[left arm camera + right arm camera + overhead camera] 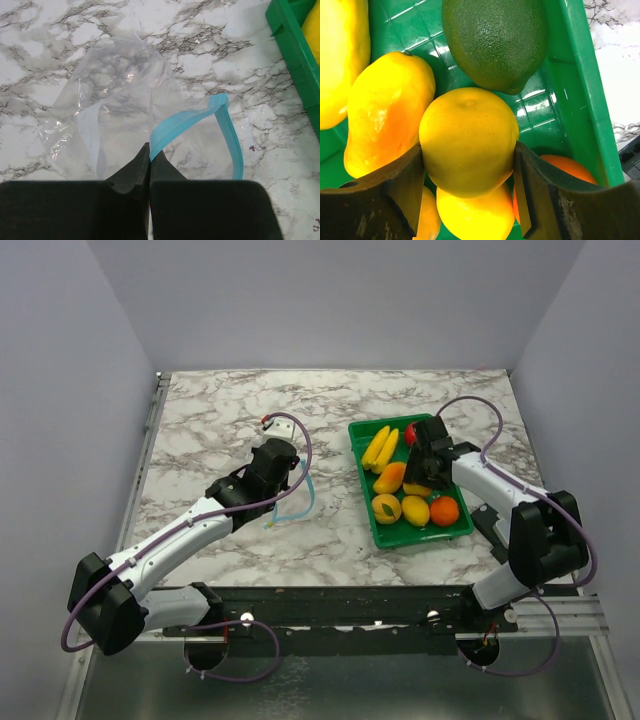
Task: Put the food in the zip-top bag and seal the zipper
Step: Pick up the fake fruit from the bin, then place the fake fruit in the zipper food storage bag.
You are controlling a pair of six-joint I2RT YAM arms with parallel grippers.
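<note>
The clear zip-top bag (pixel 120 100) hangs from my left gripper with its mouth gaping. My left gripper (pixel 149 152) is shut on the light blue zipper (pixel 225 130) partway along one side of the mouth; from above it (pixel 283 480) sits over the bag (pixel 295 498). The food rests in the green tray (pixel 420 538): a banana bunch (pixel 380 448), a red fruit (pixel 411 432), an orange (pixel 445 510) and lemons. My right gripper (pixel 468 149) reaches into the tray, its fingers pressed on both sides of a yellow lemon (pixel 467 120). Below it lies another lemon (pixel 475 215).
Around the gripped lemon lie a dark green fruit (pixel 492 40), a yellow-orange mango-like fruit (pixel 387 105) and an orange (pixel 570 170). The tray wall (pixel 575 75) rises close on the right. The tray's corner (pixel 295 50) stands just right of the bag.
</note>
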